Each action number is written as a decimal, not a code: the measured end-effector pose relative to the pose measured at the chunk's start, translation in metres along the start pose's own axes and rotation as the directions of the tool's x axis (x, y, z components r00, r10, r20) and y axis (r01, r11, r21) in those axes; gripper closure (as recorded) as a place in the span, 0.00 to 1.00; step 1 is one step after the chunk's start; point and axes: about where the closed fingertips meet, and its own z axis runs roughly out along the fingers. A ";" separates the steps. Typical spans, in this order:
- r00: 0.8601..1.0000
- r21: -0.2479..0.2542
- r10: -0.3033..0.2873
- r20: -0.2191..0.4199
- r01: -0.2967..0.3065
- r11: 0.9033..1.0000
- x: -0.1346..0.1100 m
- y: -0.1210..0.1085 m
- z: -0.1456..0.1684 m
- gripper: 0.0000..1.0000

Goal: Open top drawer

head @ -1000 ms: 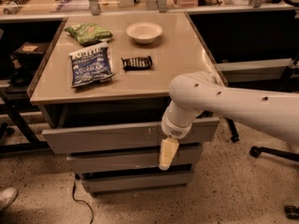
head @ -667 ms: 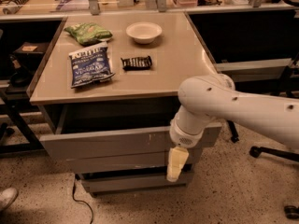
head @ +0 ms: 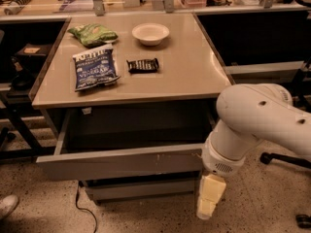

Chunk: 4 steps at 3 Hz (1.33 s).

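Note:
The top drawer (head: 116, 163) is pulled well out from under the tan table top (head: 189, 76). Its wide grey front has small white scratches right of centre, and its grey box interior (head: 131, 130) shows dark and open. My gripper (head: 208, 204) hangs pointing down off the white arm (head: 252, 125), just in front of and below the drawer front's right end. A narrower grey drawer front (head: 141, 189) shows below the top one.
On the table top lie a blue chip bag (head: 95, 68), a green bag (head: 92, 34), a white bowl (head: 150, 33) and a dark snack bar (head: 143, 65). A black cable (head: 82, 208) trails on the speckled floor. A chair base (head: 282, 159) stands at right, a shoe (head: 7, 205) at bottom left.
The top drawer has slid out toward the camera, from slightly open to far open. My arm and gripper have moved back and up to the right with it.

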 end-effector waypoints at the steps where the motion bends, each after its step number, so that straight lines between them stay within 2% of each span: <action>1: 1.000 0.012 -0.017 0.009 0.017 1.000 -0.006 -0.004 -0.001 0.00; 3: 0.995 0.045 -0.100 0.012 0.099 0.994 -0.049 -0.029 0.008 0.00; 4: 0.992 0.026 -0.126 0.011 0.125 0.992 -0.059 -0.033 0.022 0.00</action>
